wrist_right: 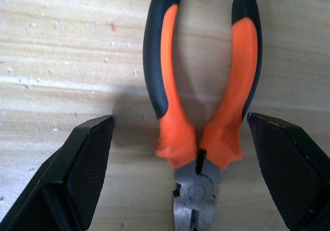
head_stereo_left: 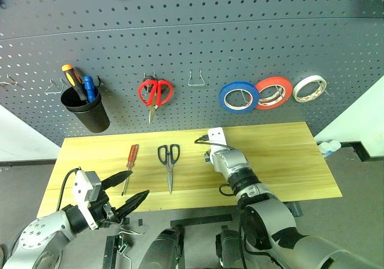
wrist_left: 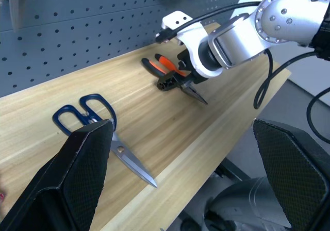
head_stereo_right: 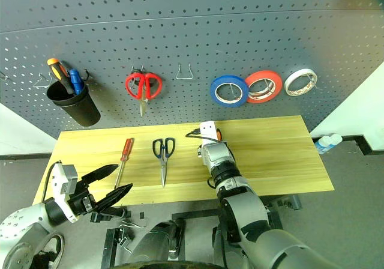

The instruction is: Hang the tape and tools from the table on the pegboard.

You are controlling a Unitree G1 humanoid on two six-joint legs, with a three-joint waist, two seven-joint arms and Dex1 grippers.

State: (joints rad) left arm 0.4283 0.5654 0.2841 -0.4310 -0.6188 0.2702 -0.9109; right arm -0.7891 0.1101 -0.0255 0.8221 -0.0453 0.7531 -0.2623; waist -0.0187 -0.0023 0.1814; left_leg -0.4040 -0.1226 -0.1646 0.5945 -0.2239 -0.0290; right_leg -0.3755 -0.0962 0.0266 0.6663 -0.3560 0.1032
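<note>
Right gripper released, fingers spread wide and straddling the pliers, which lie flat on the table untouched; the orange-and-black handles point away from the gripper and the pivot sits between its fingers. In the head view this arm hangs over the table's middle. Left gripper also released, empty, poised off the table's near edge at about 7 o'clock from the table's centre. Red-handled screwdriver lies on the wood at about 9 o'clock from centre, handle toward the pegboard. Dark-handled scissors just beside it, toward the centre, blades pointing at the near edge. Blue tape already hangs on the pegboard at about 1 o'clock, with a red-orange roll overlapping its edge and a white roll beyond.
</note>
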